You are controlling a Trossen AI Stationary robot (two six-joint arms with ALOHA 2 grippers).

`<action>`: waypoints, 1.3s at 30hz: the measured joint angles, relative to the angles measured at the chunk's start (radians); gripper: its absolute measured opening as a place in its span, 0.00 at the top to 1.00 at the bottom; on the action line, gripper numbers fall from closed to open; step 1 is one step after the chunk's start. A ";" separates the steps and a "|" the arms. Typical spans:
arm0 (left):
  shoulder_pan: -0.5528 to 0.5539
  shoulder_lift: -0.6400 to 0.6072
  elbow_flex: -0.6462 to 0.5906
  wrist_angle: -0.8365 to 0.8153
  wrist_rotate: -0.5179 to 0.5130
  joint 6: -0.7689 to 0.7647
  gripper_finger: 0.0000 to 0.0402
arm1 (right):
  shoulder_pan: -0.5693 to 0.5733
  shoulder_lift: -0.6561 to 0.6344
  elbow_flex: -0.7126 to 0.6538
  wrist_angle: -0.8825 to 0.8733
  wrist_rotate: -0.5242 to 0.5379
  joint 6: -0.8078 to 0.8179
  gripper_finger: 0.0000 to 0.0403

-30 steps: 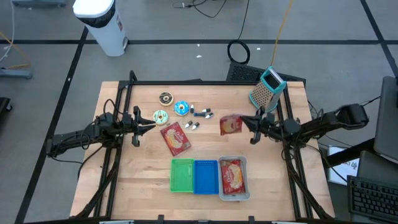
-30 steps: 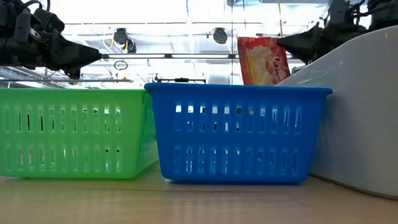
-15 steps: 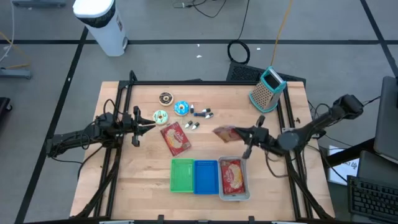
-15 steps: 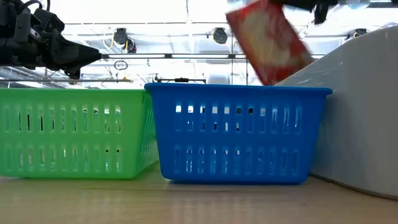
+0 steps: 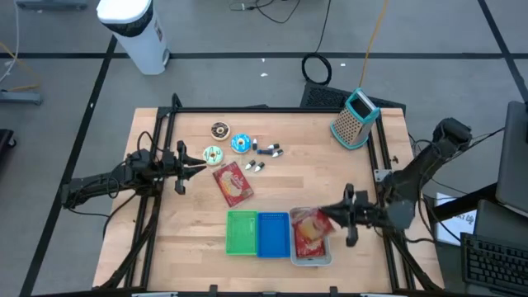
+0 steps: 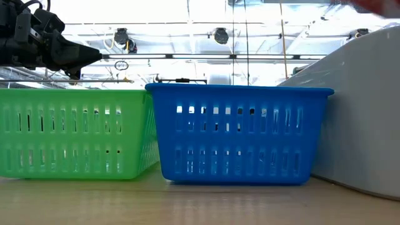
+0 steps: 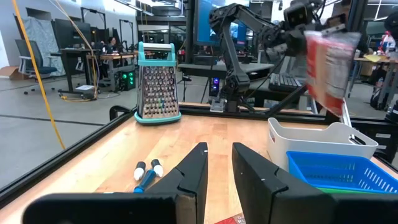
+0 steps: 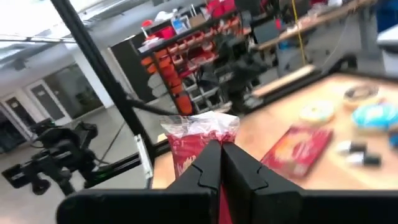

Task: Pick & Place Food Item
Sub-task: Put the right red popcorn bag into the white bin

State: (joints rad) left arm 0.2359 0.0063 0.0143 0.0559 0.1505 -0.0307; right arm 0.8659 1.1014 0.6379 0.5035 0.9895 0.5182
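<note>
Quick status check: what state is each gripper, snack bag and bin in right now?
right gripper: shut on red snack bag, held above white bin
left gripper: slightly open, empty
white bin: holds one bag
blue bin: empty
green bin: empty
second red bag: flat on table

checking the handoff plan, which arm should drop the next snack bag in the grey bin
Right. The right gripper is shut on a red snack bag directly above the grey plastic bin, which already holds one. The left gripper waits by the donuts, holding nothing.
</note>
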 joint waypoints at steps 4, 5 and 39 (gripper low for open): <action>0.000 0.000 0.000 0.000 0.000 0.000 0.82 | 0.014 0.109 0.001 0.000 0.032 0.146 1.00; 0.000 0.000 0.000 0.000 0.000 0.000 0.82 | 0.014 0.136 0.001 0.008 0.037 0.165 1.00; 0.000 0.000 0.000 0.000 0.000 0.000 0.82 | 0.112 0.599 0.001 0.516 0.373 0.208 1.00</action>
State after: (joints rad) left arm 0.2359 0.0063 0.0143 0.0557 0.1505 -0.0309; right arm 0.9775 1.7008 0.6392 1.0192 1.3628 0.7259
